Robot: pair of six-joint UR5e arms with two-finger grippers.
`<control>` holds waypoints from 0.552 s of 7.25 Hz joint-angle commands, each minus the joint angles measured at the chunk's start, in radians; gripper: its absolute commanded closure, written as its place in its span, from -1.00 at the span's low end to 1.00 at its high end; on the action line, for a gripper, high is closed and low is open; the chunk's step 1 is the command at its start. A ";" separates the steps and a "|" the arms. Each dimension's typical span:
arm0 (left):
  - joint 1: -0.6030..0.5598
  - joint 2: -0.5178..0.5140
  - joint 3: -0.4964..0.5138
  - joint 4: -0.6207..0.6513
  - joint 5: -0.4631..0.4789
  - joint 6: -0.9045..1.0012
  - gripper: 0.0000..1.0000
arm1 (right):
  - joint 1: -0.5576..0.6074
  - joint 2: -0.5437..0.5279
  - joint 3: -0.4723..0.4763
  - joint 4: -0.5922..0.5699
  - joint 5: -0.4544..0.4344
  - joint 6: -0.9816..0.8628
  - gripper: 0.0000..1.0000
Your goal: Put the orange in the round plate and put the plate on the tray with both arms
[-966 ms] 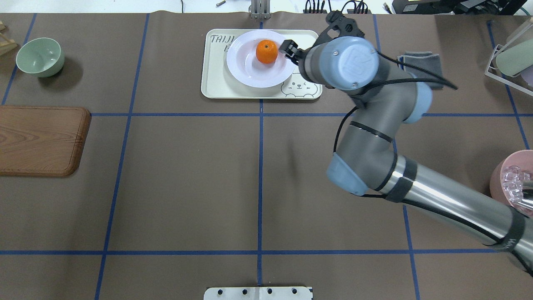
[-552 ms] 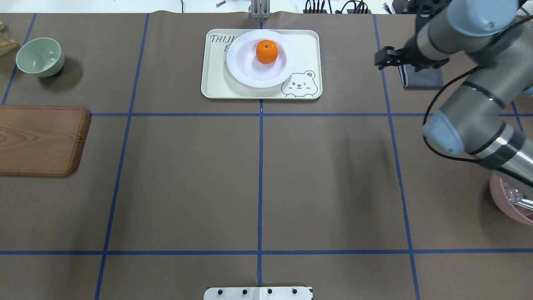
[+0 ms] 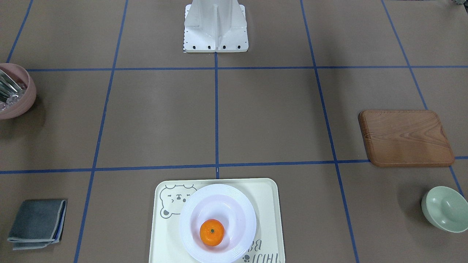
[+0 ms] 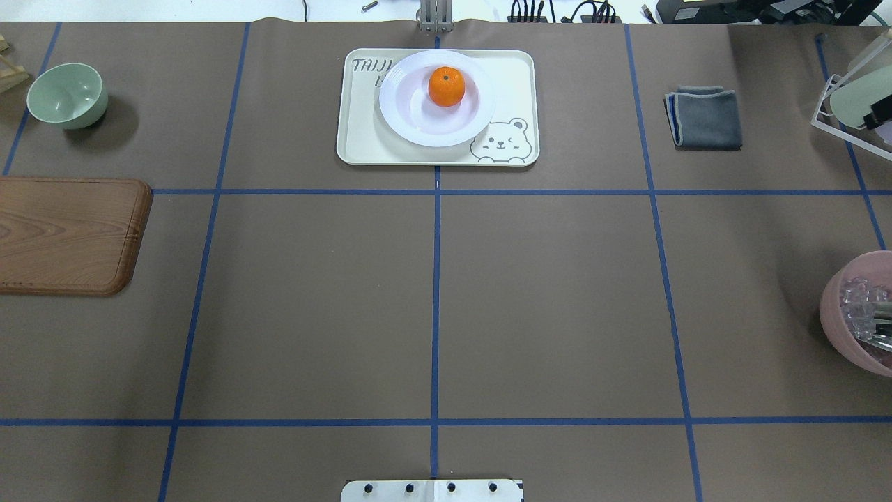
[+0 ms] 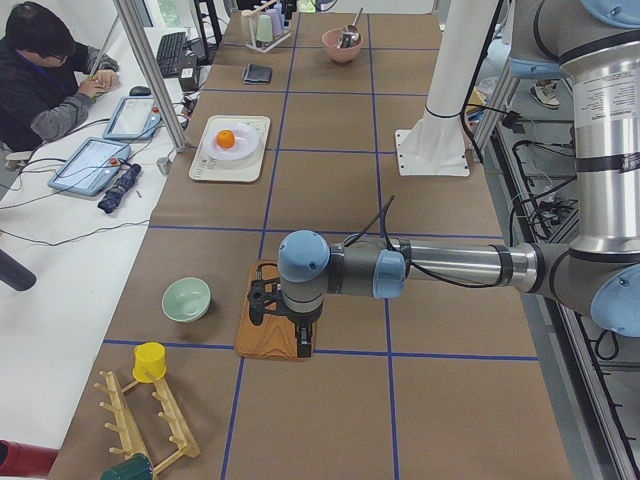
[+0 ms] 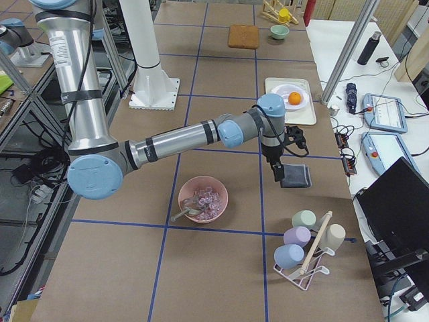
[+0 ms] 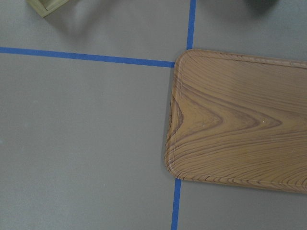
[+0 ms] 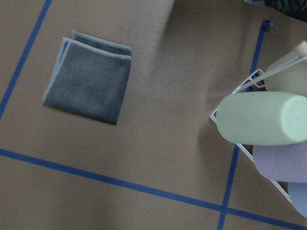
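Note:
The orange point(image 4: 446, 86) point(image 3: 212, 232) lies in the sunken centre of the white round plate point(image 4: 418, 132) point(image 3: 237, 204). The plate stands on the cream tray point(image 4: 359, 139) point(image 3: 268, 204) with the bear drawing, at the table's far middle. Neither arm is near it. My left gripper point(image 5: 262, 301) hangs over the wooden board point(image 5: 270, 335), seen only in the exterior left view. My right gripper point(image 6: 278, 173) hovers by the grey cloth point(image 6: 295, 176), seen mainly in the exterior right view. I cannot tell whether either is open or shut.
A pale green bowl point(image 4: 67, 94) and the wooden board point(image 4: 66, 233) sit on the left. The grey cloth point(image 4: 705, 116), a cup rack point(image 4: 854, 104) and a pink bowl point(image 4: 840, 314) holding clear pieces sit on the right. A person point(image 5: 45, 75) sits at a side desk.
My right arm drew back from the plate's edge, swung right past the grey cloth and almost left the overhead view. Plate, orange and tray stayed put.

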 commanded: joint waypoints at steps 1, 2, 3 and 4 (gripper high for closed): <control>0.000 0.010 -0.001 -0.001 -0.001 0.000 -0.96 | 0.130 -0.029 0.009 -0.239 0.042 -0.349 -1.00; 0.000 0.016 -0.003 -0.001 -0.001 0.000 -0.97 | 0.135 -0.026 0.013 -0.354 0.062 -0.364 -1.00; -0.001 0.017 -0.007 -0.001 -0.001 0.000 -0.96 | 0.135 -0.062 0.015 -0.369 0.061 -0.358 -1.00; -0.001 0.033 -0.013 -0.003 -0.001 0.000 -0.96 | 0.135 -0.103 0.007 -0.362 0.061 -0.353 -1.00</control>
